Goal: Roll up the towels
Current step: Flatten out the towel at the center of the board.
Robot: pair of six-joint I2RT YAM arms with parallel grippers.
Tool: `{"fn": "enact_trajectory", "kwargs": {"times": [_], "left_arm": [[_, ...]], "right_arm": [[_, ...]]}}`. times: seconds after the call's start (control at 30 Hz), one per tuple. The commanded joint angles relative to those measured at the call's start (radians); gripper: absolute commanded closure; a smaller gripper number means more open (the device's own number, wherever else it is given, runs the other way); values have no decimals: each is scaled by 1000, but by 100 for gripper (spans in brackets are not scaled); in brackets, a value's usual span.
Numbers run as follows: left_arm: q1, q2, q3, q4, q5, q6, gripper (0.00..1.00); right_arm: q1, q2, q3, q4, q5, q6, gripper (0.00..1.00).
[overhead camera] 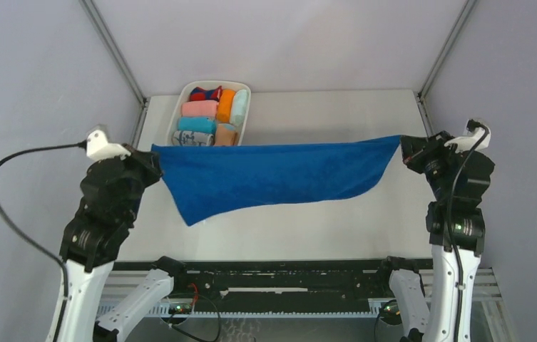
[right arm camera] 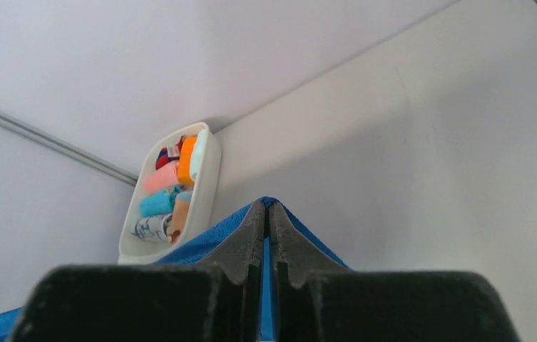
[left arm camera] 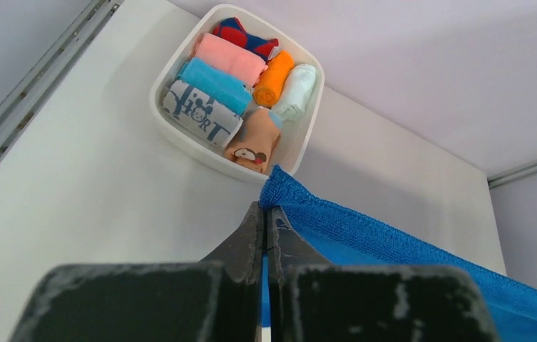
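A long royal-blue terry towel (overhead camera: 272, 178) hangs stretched in the air across the table, sagging lowest toward its left end. My left gripper (overhead camera: 155, 158) is shut on its left top corner. In the left wrist view the left gripper (left arm camera: 263, 214) pinches the towel's edge (left arm camera: 394, 242), which runs off to the right. My right gripper (overhead camera: 402, 148) is shut on the right top corner. In the right wrist view the right gripper (right arm camera: 266, 210) has the blue cloth (right arm camera: 208, 239) between its fingers.
A white bin (overhead camera: 178, 114) stands at the back left of the table and holds several rolled cloths: pink, light blue, orange, mint, a white printed one and a peach roll (left arm camera: 254, 139). Grey walls close in both sides. A black rail runs along the near edge.
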State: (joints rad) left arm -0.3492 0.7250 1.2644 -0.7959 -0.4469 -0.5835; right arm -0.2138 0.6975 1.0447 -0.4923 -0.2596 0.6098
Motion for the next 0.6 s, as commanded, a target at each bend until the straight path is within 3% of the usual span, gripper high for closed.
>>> {"fn": "enact_trajectory", "kwargs": {"times": [0.0, 0.3, 0.57], "left_arm": [[8, -114, -14, -87, -73, 40, 98], [7, -241, -26, -311, 28, -5, 97], [8, -166, -142, -267, 34, -28, 95]], "right_arm": [[1, -62, 52, -100, 44, -74, 100], [69, -141, 150, -315, 172, -151, 100], [100, -110, 37, -269, 190, -133, 100]]}}
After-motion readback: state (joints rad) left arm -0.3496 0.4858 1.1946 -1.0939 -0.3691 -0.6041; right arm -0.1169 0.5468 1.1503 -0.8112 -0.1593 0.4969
